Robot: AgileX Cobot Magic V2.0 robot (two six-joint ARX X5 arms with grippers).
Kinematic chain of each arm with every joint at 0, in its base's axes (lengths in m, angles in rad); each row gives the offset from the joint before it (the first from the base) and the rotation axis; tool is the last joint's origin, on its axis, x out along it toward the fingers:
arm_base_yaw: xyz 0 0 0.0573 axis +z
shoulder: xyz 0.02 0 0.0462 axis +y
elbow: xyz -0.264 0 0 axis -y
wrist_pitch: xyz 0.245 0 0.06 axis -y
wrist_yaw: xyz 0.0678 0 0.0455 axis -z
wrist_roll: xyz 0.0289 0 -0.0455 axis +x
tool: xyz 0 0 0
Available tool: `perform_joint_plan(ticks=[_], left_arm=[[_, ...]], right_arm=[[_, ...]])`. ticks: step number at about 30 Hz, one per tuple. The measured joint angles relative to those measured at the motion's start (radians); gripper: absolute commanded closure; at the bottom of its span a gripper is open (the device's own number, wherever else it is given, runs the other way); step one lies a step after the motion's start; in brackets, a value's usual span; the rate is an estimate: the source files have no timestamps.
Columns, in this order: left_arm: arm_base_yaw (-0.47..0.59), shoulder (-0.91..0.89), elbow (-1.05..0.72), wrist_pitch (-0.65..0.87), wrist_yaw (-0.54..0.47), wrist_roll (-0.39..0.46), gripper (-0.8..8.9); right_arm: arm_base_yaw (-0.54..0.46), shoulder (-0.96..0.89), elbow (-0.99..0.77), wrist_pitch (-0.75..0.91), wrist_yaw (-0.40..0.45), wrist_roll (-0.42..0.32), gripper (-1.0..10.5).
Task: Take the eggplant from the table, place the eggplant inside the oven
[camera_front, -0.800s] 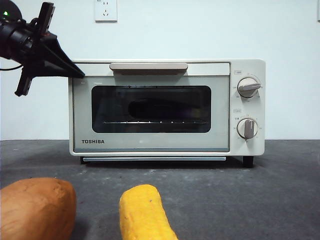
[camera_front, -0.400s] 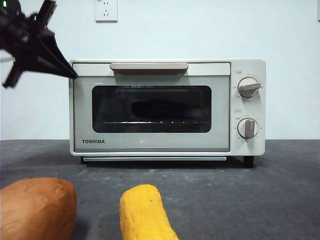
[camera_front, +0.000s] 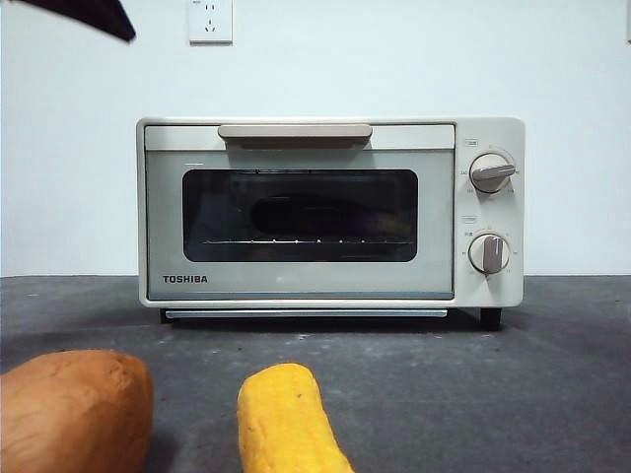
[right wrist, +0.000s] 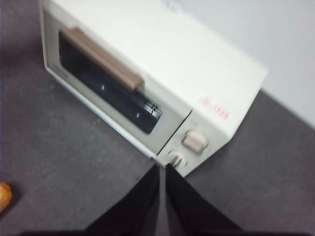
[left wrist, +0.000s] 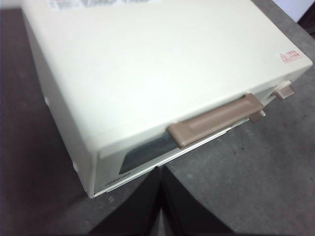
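Both hands pressed together, empty, above oven (camera_front: 330,212); door closed, eggplant (camera_front: 325,212) inside.

Matte black throughout, with no markings, screws or cables showing. Left gripper (left wrist: 160,196): two flat, smooth jaws, broad at the base and tapering to narrow tips, edges pressed together along a thin seam. Right gripper (right wrist: 162,189): same plain black pair of tapering jaws, slightly blurred, split by a thin pale sliver between them. In the front view, only a dark, wedge-shaped arm tip (camera_front: 94,17) at the top left corner, pointed at its lower right end.
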Motion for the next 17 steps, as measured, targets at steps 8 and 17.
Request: perform_joint_plan(ticks=[8,17], left_arm=[[-0.095,-0.278,-0.338,0.194,-0.185,-0.060,8.07],[-0.137,-0.570,-0.700,0.336,-0.302,-0.177,8.07]], right_arm=[[-0.198,-0.071,-0.297,0.278,-0.213,0.040,9.4],[-0.251,-0.217,-0.661,0.678,-0.240,0.064,9.4]])
